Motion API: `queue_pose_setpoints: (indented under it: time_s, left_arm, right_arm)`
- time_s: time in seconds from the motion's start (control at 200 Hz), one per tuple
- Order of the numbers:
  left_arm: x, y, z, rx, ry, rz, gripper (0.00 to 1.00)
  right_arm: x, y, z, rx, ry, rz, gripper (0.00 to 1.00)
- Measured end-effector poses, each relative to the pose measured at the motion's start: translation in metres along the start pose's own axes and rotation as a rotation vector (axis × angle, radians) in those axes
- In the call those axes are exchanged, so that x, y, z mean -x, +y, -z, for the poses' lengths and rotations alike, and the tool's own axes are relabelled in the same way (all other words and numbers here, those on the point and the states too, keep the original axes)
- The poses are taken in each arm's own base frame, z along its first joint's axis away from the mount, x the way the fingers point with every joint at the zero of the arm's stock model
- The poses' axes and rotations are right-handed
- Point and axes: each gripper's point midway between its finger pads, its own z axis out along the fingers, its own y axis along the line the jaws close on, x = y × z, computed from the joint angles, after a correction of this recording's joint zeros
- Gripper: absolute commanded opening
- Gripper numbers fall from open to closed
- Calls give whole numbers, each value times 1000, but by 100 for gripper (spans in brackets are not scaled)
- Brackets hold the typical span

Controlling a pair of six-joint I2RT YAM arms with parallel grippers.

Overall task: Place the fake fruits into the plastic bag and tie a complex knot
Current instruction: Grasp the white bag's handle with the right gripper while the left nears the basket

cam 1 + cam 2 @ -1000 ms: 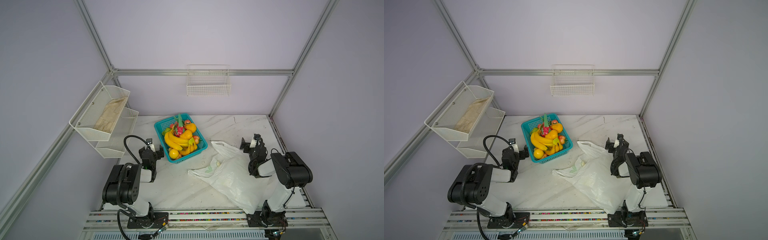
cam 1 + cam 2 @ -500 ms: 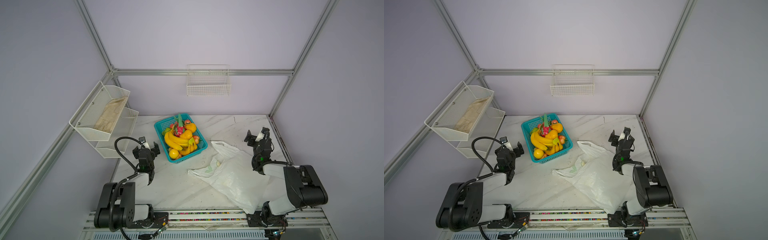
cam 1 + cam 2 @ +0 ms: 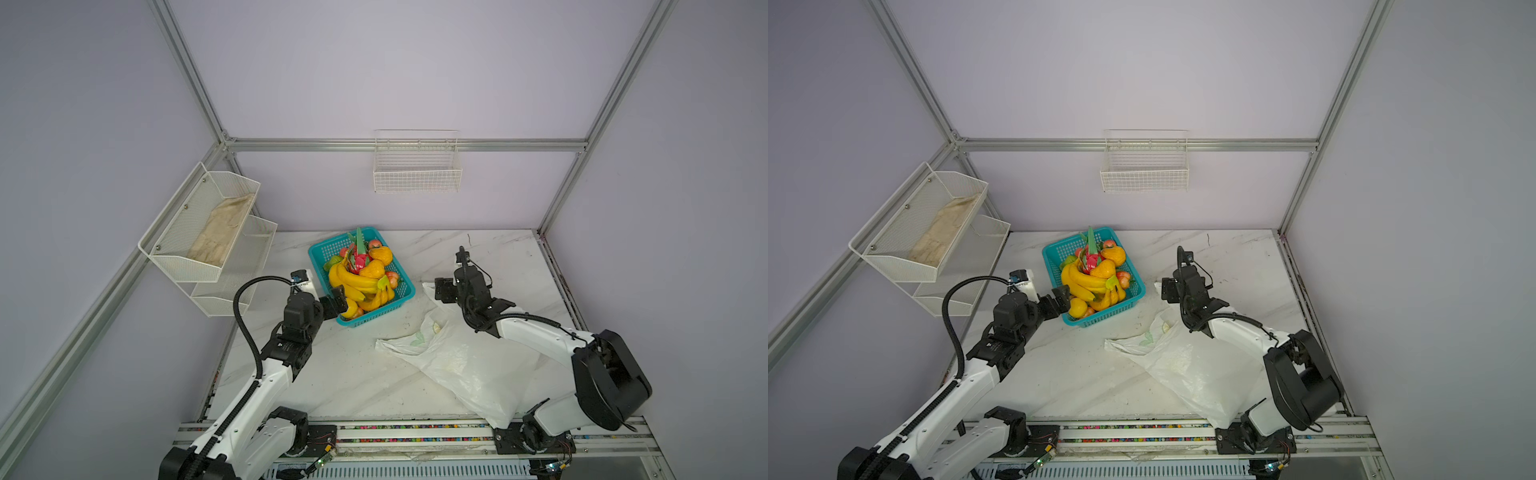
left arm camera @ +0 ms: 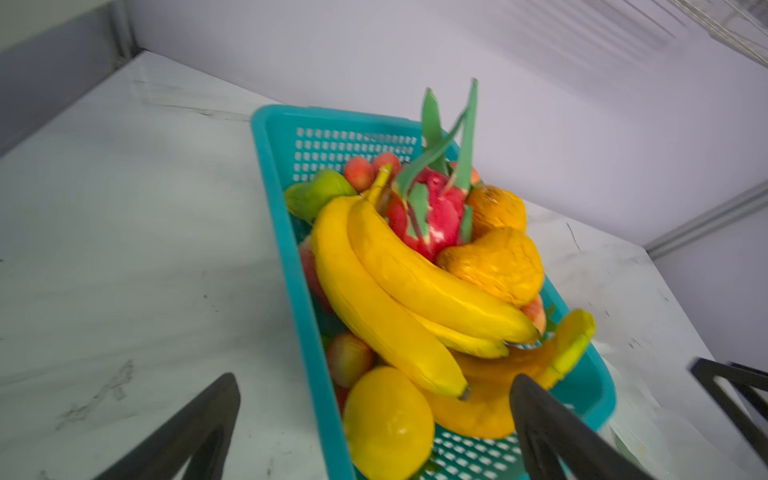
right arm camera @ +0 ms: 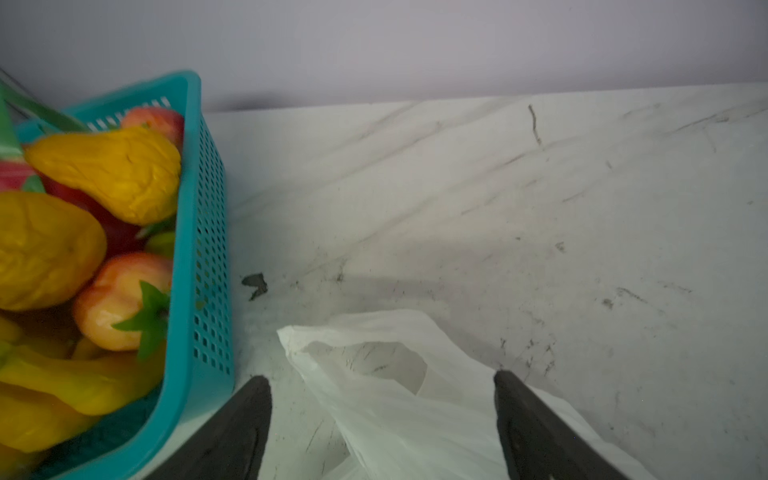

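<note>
On the far left a white wire rack holds a beige cloth. The left gripper hovers at the near end of the teal basket, jaws spread wide and grasping nothing. The fake fruits are all heaped in that basket. To its right the plastic bag lies flat and untied on the marble table. The right gripper hovers above one handle loop, jaws parted. Its fingers do not touch the film.
</note>
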Motion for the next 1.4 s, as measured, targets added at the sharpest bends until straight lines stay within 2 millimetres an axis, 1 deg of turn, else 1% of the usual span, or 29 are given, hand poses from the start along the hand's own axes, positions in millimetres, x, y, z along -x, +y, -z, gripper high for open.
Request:
queue_pose_setpoints:
  time_s: [0.075, 0.135, 0.2, 0.305, 0.37, 0.515, 0.555, 0.635, 0.79, 0.895, 0.915, 0.925, 0.995, 1.055, 1.12, 1.185, 1.26, 1.33, 1.36, 1.4]
  left_arm:
    - [-8, -14, 4, -36, 32, -15, 100]
    - [-10, -18, 5, -45, 45, -21, 100]
    - [-14, -20, 5, -48, 60, -27, 100]
    - [-19, -20, 6, -47, 77, -33, 100]
    - [-21, -20, 6, -44, 84, -35, 100]
    - [-22, -19, 6, -41, 90, -38, 100]
    - [-22, -19, 6, -41, 91, -38, 100]
    - [-23, -19, 6, -39, 94, -39, 100]
    - [-24, -18, 7, -34, 98, -40, 100]
    - [-24, -17, 8, -33, 99, -40, 100]
    - [-24, -17, 8, -33, 99, -40, 100]
    - [-24, -17, 8, -33, 99, -40, 100]
    - [-24, -17, 10, -34, 99, -40, 100]
    - [-24, -17, 11, -34, 100, -40, 100]
    - [-25, -17, 12, -34, 104, -40, 100]
    - [-26, -17, 14, -41, 111, -40, 100]
    - [-27, -21, 16, -58, 116, -40, 100]
    - [-30, -26, 18, -79, 126, -43, 100]
    - [-31, -28, 18, -86, 131, -45, 100]
    - [-33, -30, 19, -94, 138, -48, 100]
  right_arm:
    - [-23, -1, -16, -36, 87, 51, 88]
    - [-36, -3, -29, -62, 141, 85, 88]
    - [-46, -5, -40, -85, 182, 117, 88]
    - [-55, -8, -53, -119, 223, 159, 87]
    - [-58, -11, -59, -141, 233, 184, 83]
    - [-62, -15, -69, -161, 252, 219, 73]
    - [-63, -15, -69, -159, 256, 225, 68]
    - [-64, -15, -69, -150, 264, 239, 56]
    - [-65, -17, -71, -128, 280, 247, 27]
    - [-64, -27, -73, -127, 290, 246, 4]
    - [-63, -29, -73, -126, 294, 254, 0]
    - [-63, -30, -73, -127, 295, 248, 0]
    - [-58, -41, -72, -136, 297, 242, 0]
    - [-49, -53, -69, -145, 288, 232, 0]
    - [-31, -68, -63, -160, 258, 208, 0]
    - [-9, -85, -54, -171, 215, 176, 0]
    - [16, -100, -43, -165, 163, 146, 0]
    - [37, -105, -35, -133, 118, 135, 0]
    - [44, -103, -33, -111, 103, 135, 0]
    - [54, -94, -33, -63, 86, 141, 0]
